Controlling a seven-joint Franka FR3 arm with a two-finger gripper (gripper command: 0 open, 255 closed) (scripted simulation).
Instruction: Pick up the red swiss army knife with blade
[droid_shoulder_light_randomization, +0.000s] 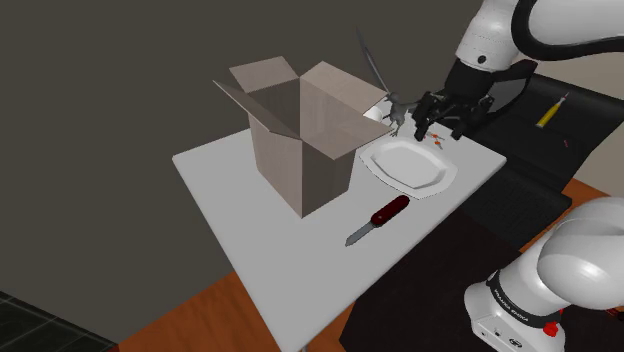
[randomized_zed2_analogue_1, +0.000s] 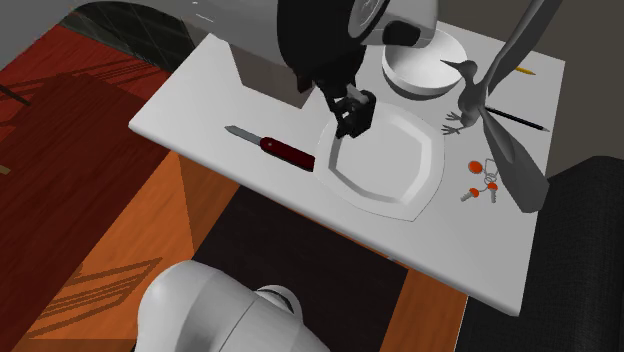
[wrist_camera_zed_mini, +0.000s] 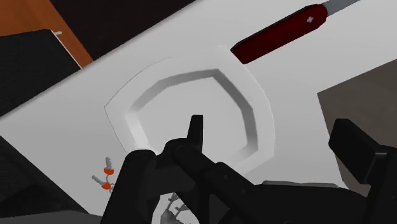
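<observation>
Though jaws gape over plate (droid_shoulder_light_randomization: 410, 163), knife (droid_shoulder_light_randomization: 380, 218) lies apart.

The white worktop (droid_shoulder_light_randomization: 240, 200) carries 1 open cardboard box (droid_shoulder_light_randomization: 300, 150), 1 white plate (droid_shoulder_light_randomization: 405, 165), 1 red pocket knife (droid_shoulder_light_randomization: 385, 213) with its blade out, 1 grey bird figure (randomized_zed2_analogue_1: 480, 95), orange-headed keys (randomized_zed2_analogue_1: 480, 185) and 1 white bowl (randomized_zed2_analogue_1: 440, 80).

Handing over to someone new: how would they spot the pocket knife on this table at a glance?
Start at the white table with the open cardboard box. In front of the box and the white octagonal plate, by the table's near edge in the shoulder view, lies the swiss army knife. It alone is slim and dark red, with a grey blade folded out.
</observation>
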